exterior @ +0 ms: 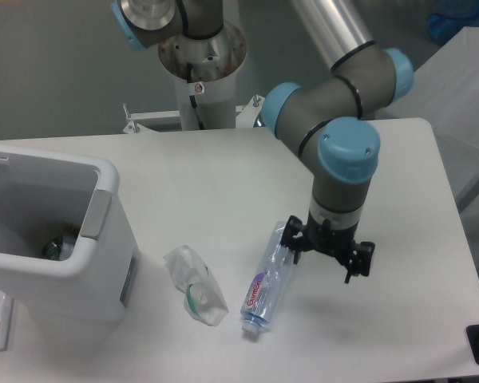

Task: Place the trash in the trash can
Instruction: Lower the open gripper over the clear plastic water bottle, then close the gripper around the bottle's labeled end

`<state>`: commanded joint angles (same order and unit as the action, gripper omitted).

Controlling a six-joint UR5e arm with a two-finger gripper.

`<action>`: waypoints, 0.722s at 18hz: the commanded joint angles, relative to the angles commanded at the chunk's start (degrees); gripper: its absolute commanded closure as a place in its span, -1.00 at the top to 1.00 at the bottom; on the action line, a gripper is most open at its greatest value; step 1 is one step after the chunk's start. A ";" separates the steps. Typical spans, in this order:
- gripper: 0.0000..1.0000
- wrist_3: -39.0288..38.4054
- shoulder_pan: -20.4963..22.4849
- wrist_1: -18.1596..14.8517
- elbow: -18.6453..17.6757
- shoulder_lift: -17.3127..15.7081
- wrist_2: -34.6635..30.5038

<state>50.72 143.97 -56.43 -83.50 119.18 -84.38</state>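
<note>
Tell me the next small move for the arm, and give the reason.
Probably shift the end effector a little left, over the bottle, then lower it. It hangs open just right of the bottle's upper end, not yet around it. The bottle and the wrapper both lie on the table, outside the trash can.

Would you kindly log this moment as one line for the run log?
gripper: open, beside bottle's base end | bottle: lying on table, ungrasped | wrapper: on table | trash can: open, some items inside

grey arm (335, 152) with pale-blue joint caps, silver tube, black pincer (326, 253)
</note>
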 joint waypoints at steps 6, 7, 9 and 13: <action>1.00 -6.69 -5.27 -2.89 4.74 4.65 0.53; 1.00 -6.78 -5.62 -3.77 5.62 5.45 -0.34; 1.00 -6.86 -6.94 -4.13 8.07 7.73 -2.89; 1.00 -8.80 -8.96 -4.13 10.02 9.85 -5.53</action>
<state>41.93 135.00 -60.56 -73.48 129.02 -89.91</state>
